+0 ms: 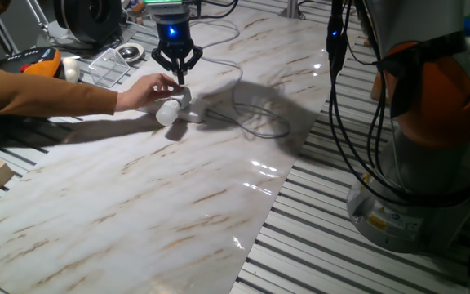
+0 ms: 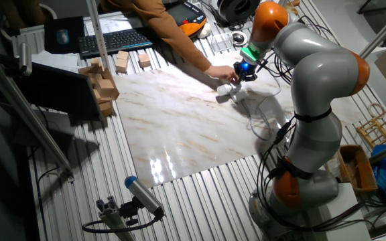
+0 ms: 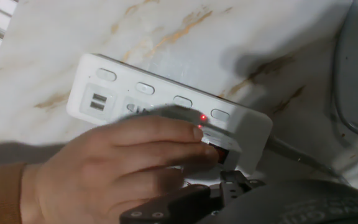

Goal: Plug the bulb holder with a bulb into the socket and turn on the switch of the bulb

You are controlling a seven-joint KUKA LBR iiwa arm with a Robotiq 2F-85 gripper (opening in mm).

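The socket, a long white power strip [image 3: 114, 93], lies on the marble table; it also shows in one fixed view [image 1: 192, 114]. The white bulb holder [image 1: 178, 101] sits on it with its unlit frosted bulb [image 1: 167, 113] pointing sideways. A person's hand [image 1: 147, 90] holds the holder and covers most of it in the hand view [image 3: 129, 162]. A small red point [image 3: 202, 117] shows by the fingertips there. My gripper [image 1: 180, 76] hangs just above the holder, its fingertips drawn together. It also shows in the other fixed view [image 2: 242, 72].
The strip's grey-white cable [image 1: 255, 122] loops to the right across the table. The person's brown-sleeved arm [image 1: 47, 91] reaches in from the left. A clear tray [image 1: 108, 65] and an orange tool [image 1: 39, 64] lie at the back left. Wooden blocks [image 2: 102, 84] are piled beside the table.
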